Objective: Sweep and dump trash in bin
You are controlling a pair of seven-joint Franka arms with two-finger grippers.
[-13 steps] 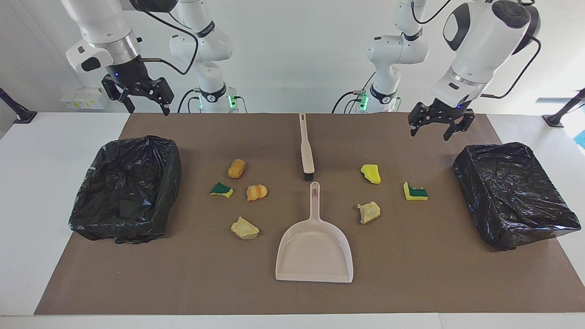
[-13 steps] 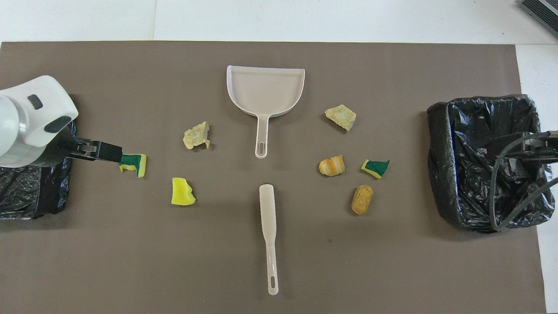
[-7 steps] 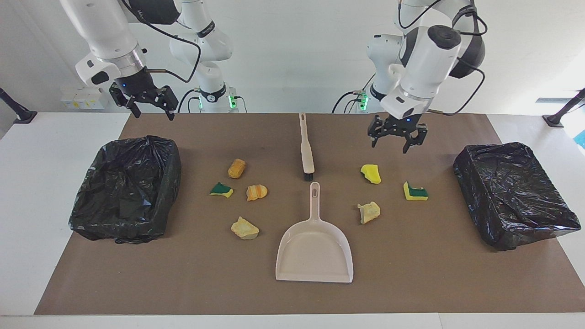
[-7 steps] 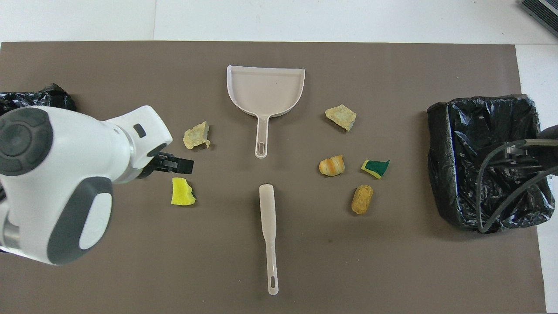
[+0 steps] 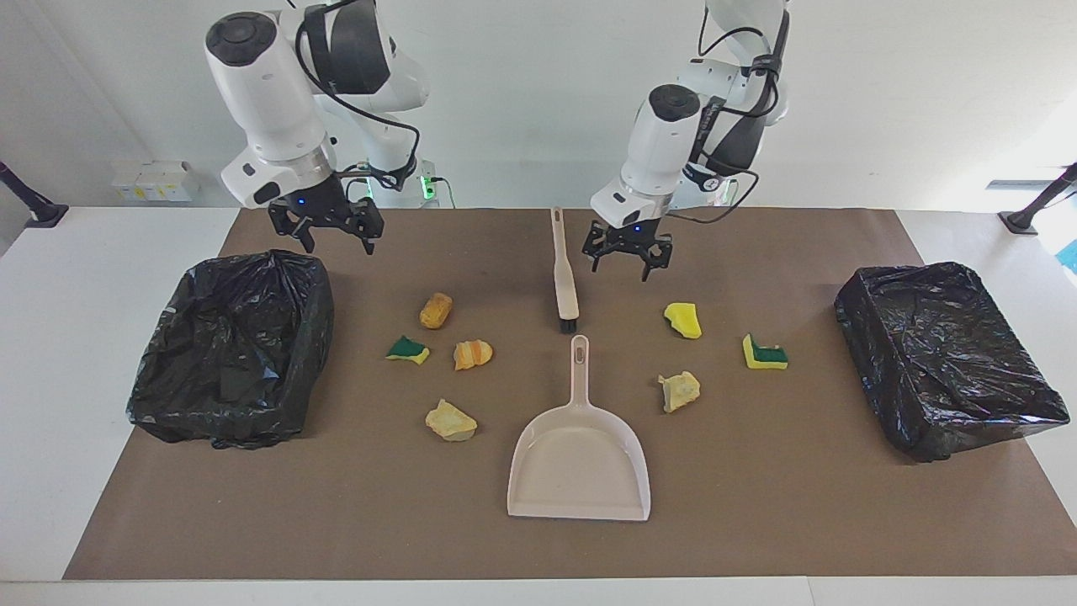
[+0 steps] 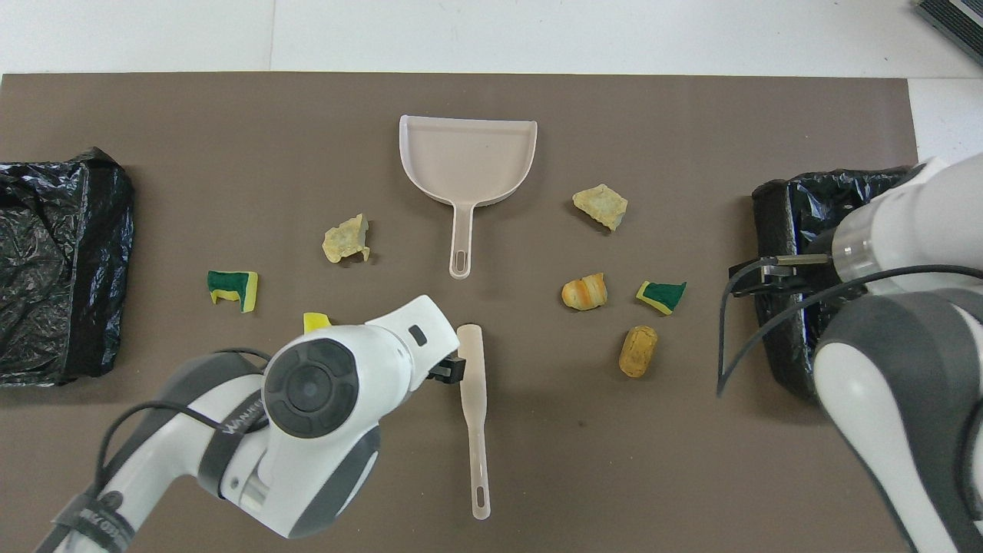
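Trash [image 5: 682, 320] lies loose on the mat, nothing swept. Left gripper [image 5: 628, 257], fingers spread and empty, hangs just beside the brush [image 5: 564, 278]; I'd guess grabbing its handle comes next. Right gripper [image 5: 326, 229], also spread, hovers near one bin [image 5: 231, 345].

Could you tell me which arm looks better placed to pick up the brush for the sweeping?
Probably the left. The left gripper hangs open right beside the brush, well above the mat. The right gripper, also open, is over the mat near a black-lined bin.
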